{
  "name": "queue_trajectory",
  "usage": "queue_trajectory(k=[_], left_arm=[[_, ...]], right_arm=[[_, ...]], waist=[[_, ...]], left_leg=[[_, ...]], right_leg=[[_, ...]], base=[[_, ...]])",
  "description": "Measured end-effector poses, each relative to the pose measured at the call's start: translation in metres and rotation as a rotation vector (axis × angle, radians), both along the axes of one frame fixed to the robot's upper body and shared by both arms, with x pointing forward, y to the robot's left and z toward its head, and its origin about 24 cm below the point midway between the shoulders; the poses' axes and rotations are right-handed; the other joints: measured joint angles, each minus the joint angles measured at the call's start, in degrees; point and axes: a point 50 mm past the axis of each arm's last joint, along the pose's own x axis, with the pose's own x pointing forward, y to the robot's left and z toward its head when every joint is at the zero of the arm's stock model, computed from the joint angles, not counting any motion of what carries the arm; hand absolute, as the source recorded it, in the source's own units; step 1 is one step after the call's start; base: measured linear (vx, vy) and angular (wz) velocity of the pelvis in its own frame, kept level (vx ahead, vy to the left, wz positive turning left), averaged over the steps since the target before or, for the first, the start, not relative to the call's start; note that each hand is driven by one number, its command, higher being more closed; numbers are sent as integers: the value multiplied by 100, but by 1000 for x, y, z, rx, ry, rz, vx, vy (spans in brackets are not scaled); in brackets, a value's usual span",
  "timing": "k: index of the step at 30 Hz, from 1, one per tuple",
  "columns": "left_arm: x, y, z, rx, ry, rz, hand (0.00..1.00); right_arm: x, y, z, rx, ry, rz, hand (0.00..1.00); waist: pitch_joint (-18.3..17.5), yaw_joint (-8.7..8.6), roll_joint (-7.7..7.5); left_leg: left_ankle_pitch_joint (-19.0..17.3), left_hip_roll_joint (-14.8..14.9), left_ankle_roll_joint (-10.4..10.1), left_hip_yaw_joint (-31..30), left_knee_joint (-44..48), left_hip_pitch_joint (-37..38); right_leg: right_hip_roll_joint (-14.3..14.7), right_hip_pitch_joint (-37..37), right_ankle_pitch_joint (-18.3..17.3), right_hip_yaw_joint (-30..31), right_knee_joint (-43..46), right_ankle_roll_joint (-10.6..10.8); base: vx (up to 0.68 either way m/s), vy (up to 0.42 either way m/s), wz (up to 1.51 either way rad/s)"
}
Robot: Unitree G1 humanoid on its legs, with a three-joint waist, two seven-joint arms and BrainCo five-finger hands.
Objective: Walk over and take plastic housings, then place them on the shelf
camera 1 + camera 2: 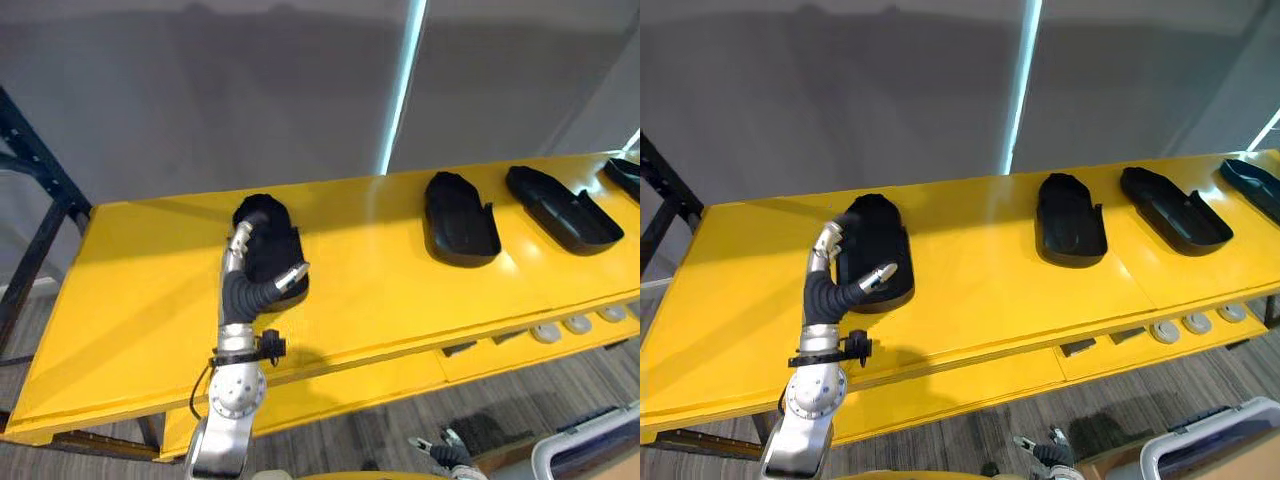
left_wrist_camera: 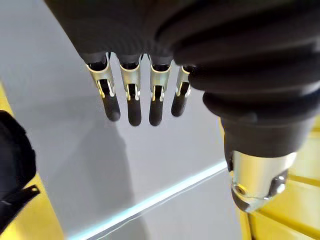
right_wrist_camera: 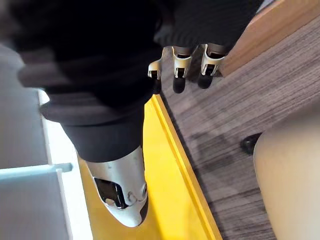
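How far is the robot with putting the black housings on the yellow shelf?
Done: four housings lie on the yellow shelf. In hand: the left robot hand rests open over the leftmost housing, likely just set down. The right robot hand hangs empty. Left: I can't see whether more wait.

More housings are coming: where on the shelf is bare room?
Free: the left end of the shelf, beyond the leftmost housing at the left hand, and the stretch between it and the second housing. Crowded: the right end, where the third housing and fourth housing lie close beside the second.
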Motion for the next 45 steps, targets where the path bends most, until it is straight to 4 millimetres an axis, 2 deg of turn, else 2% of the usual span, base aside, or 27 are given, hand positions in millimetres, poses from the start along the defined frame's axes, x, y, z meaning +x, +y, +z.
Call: queue_trajectory(k=[7,12,15,19,24,28,36,41,45], left_arm=[[-8,-1,-22,-19,120,-9,100],[-10,-6,-48,-19,256,-56,100],[-10,-7,-59,-17,309,-64,100],[-11,-7,-65,-13,342,-73,100],[-12,-8,-79,-11,413,-67,100],[-11,-8,-81,-10,424,-62,100],[5,-12,-85,11,436,-51,100],[13,-6,-102,30,505,-14,100],[19,-3,-104,35,511,12,100]], right_arm=[[-1,2,1,-3,-8,7,0],[-4,5,3,-1,-13,18,0],[-3,6,3,1,-15,25,0],[-3,8,5,1,-28,29,0],[-3,8,5,1,-25,29,0],[-3,8,5,2,-21,28,0],[-5,6,4,-1,-17,21,0],[-5,5,4,-3,-15,15,0],[-3,4,4,-5,-14,15,0]], waist=[[-37,18,-67],[-47,138,-79],[-62,148,-103],[-105,139,-155],[-113,133,-149],[-118,131,-148],[-223,108,-95],[-280,64,-53],[-349,-28,8]], left_leg=[[-65,5,-1,-50,207,-140],[-154,47,49,17,348,-158],[-201,46,80,32,395,-170],[-207,50,87,52,397,-170],[-208,52,60,73,395,-166],[-213,51,51,102,382,-151],[-199,39,35,199,278,-69],[-15,36,-29,242,-69,105],[259,33,-82,249,-469,231]], right_leg=[[-66,3,-38,-139,19,18],[-80,14,-74,-148,87,29],[-92,15,-75,-150,104,31],[-95,9,-76,-148,107,32],[-95,2,-88,-138,106,42],[-96,1,-99,-117,104,45],[-85,-8,-103,-18,82,45],[-87,-11,-99,-10,61,41],[-57,-97,-31,-24,-17,-11]], base=[[19,17,8],[-6,8,-1],[0,0,0],[0,0,0],[0,0,0],[5,2,-1],[10,3,-5],[15,-25,-3],[10,-51,1]])
